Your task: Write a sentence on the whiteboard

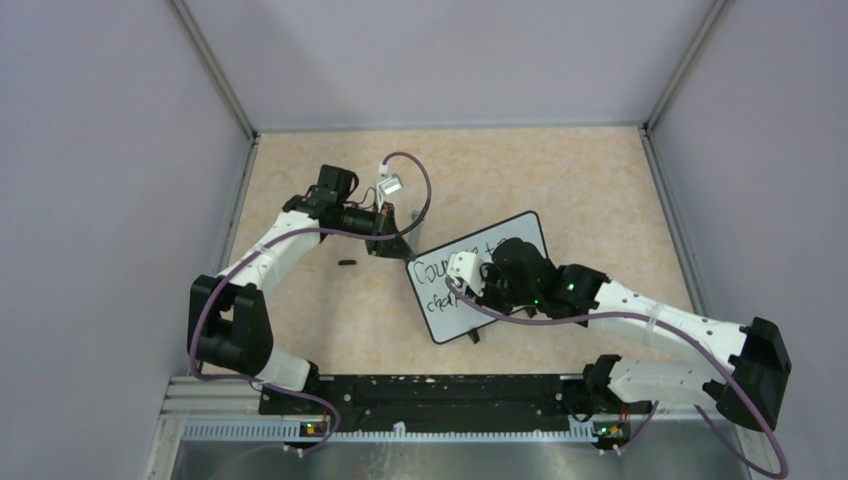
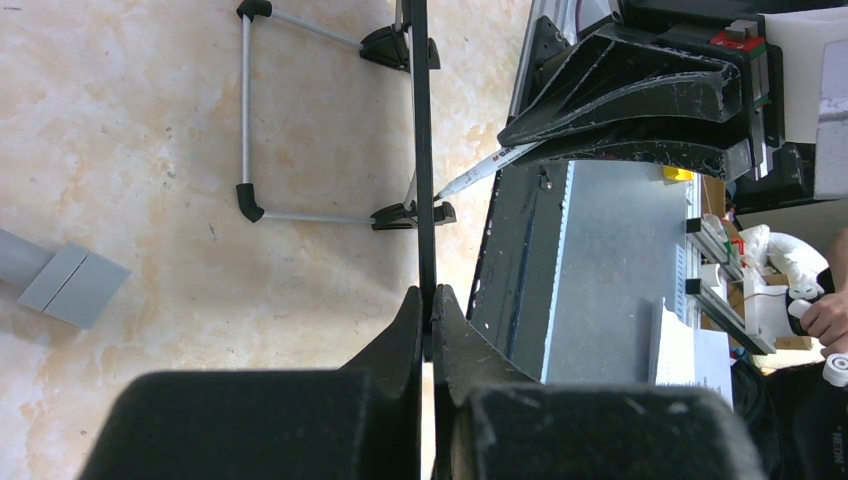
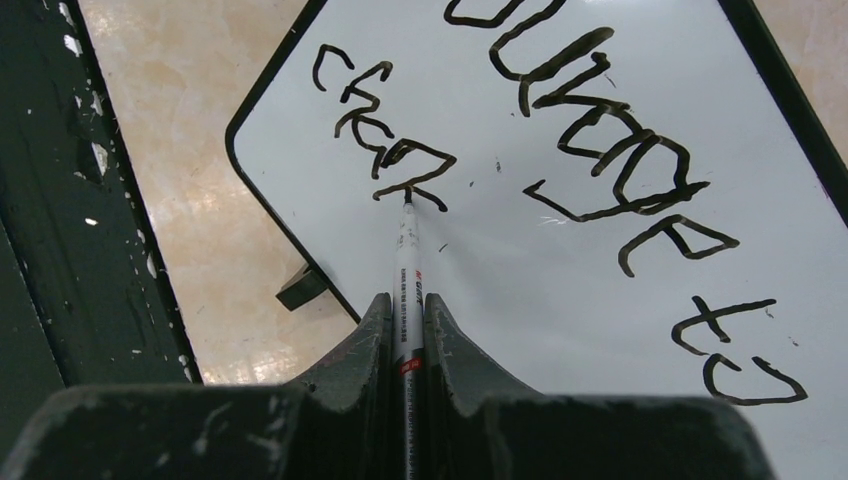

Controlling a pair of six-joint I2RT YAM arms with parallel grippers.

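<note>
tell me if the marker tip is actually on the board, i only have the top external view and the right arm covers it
Observer: Yes. In the right wrist view the marker tip touches the whiteboard at the last stroke of the sentence, on its second line.
Operator: is the grip on it ok
Observer: The right end effector is shut on the marker's barrel, which runs straight out between the fingers.
Operator: and the left arm
Observer: The left end effector is shut on the whiteboard's thin black rim, seen edge-on in the left wrist view.
</note>
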